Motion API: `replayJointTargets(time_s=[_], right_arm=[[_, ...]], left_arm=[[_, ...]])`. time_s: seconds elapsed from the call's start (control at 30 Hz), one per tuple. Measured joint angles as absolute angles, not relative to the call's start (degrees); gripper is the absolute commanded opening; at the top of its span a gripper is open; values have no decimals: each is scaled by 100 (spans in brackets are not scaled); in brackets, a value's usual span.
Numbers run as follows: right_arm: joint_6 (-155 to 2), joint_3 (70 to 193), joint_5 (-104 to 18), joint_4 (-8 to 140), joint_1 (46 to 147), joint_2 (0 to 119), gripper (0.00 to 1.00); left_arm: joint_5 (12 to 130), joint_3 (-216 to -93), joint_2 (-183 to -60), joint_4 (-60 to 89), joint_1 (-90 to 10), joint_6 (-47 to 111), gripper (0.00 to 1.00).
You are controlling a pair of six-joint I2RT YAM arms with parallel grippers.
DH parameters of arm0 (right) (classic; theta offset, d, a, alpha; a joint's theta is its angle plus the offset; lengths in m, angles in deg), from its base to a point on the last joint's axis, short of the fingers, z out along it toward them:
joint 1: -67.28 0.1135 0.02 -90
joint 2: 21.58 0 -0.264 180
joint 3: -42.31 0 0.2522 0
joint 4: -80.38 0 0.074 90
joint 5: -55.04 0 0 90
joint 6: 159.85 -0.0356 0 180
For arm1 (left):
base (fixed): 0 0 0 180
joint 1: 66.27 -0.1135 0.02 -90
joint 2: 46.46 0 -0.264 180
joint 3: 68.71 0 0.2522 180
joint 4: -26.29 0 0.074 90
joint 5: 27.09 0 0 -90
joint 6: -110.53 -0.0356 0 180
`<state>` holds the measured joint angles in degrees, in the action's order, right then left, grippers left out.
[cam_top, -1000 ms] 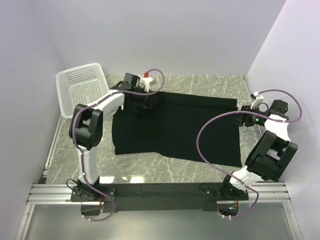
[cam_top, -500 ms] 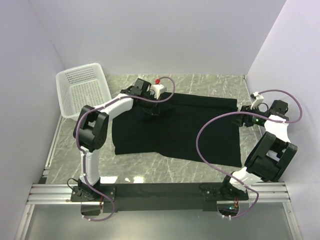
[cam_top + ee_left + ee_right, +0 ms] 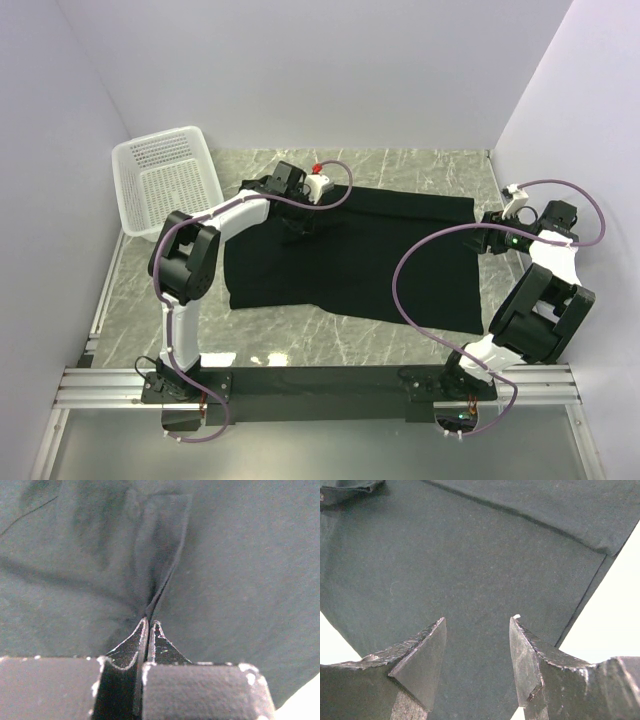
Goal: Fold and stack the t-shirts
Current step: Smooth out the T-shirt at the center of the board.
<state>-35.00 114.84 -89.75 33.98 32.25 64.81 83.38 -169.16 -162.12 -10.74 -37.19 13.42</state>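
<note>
Overhead view: a black t-shirt (image 3: 350, 260) lies spread across the middle of a grey marbled surface (image 3: 420, 165), reaching from centre-left to the right side of the frame. A white mesh basket (image 3: 150, 195) sits at upper left, apart from the cloth. The left claw (image 3: 303, 218) is at the shirt's upper-left part, jaws pressed together on a thin pinched ridge of fabric. The wrist view shows a crease rising into the tips. The right claw (image 3: 488, 235) is at the shirt's right edge, jaws roughly half apart w/ nothing between them and the cloth lying flat beneath. Fabric looks like matte, soft cotton, light and limp — likely to sag and wrinkle rather than slip. Prob. best taken by hems, corners or shoulder seams, approx. evenly on both sides, so it folds flat.
</note>
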Motion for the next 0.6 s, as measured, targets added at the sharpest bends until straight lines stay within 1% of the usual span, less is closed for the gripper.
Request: replayJointTargets(time_s=[0.2, 0.4, 0.6], right_arm=[[-3503, 11473, -8992, 3398, 3223, 6481, 60], [-3478, 11455, -8992, 3396, 3203, 6479, 60], [-3459, 11451, -8994, 3396, 3179, 6479, 60]], left_arm=[[8231, -16916, -16212, -1240, -3719, 1033, 1], [8563, -16888, -16122, -1362, -3719, 867, 0], [8902, -16713, -15746, -1452, -3732, 786, 0]])
